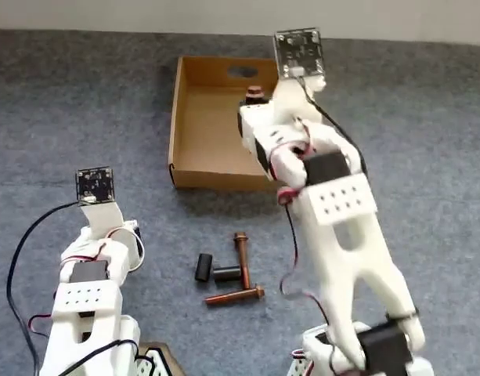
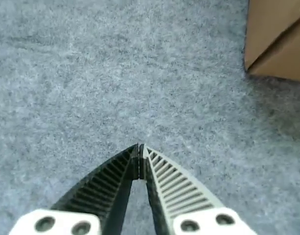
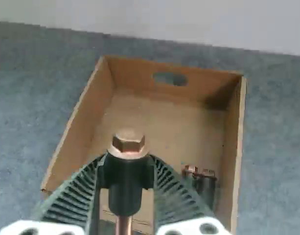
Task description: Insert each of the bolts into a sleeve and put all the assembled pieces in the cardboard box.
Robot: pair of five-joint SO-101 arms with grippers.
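Note:
My right gripper (image 3: 126,161) is shut on a black sleeve (image 3: 124,183) with a copper bolt (image 3: 126,143) through it, held above the near part of the cardboard box (image 3: 86,117). Two assembled pieces lie inside the box by a side wall. In the high view the right gripper (image 1: 255,106) hangs over the box (image 1: 194,149). On the carpet lie two copper bolts (image 1: 241,252) (image 1: 233,296) and two black sleeves (image 1: 203,267) (image 1: 227,274). My left gripper (image 2: 140,149) is shut and holds nothing, low over bare carpet left of the box.
Grey carpet covers the table. A corner of the box (image 2: 277,39) shows in the left wrist view. The left arm (image 1: 95,266) sits at the front left, the right arm's base (image 1: 365,345) at the front right. Loose parts lie between the arms.

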